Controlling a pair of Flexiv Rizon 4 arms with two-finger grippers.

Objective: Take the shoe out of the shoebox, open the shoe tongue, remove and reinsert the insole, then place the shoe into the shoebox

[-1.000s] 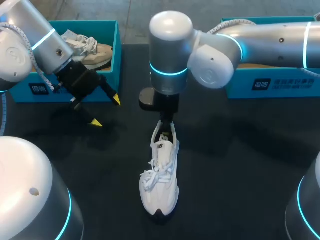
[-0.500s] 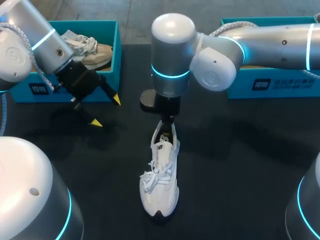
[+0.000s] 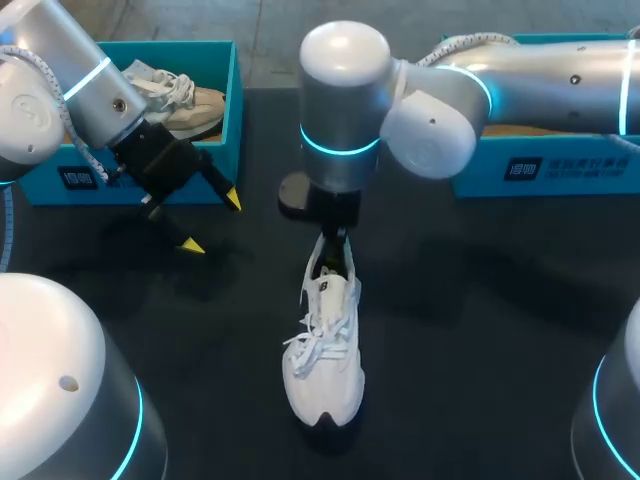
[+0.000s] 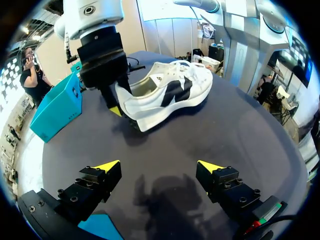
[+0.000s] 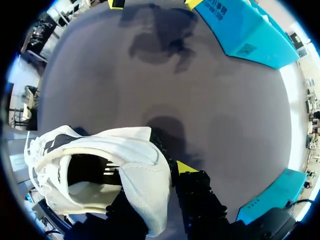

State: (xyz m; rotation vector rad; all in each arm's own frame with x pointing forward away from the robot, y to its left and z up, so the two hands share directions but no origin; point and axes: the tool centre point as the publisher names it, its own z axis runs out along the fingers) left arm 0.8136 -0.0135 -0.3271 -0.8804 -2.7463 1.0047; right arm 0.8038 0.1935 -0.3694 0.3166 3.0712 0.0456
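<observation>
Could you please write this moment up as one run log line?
right gripper: shut on white shoe heel | left gripper: open, clear of shoe

The white lace-up shoe (image 3: 322, 350) is being lifted just off the black table (image 3: 480, 330), heel at the back in the right gripper (image 3: 335, 248). The left gripper (image 3: 211, 223) hangs to its left, before a teal cardboard box (image 3: 232, 110) holding a beige shoe (image 3: 192, 106)
</observation>
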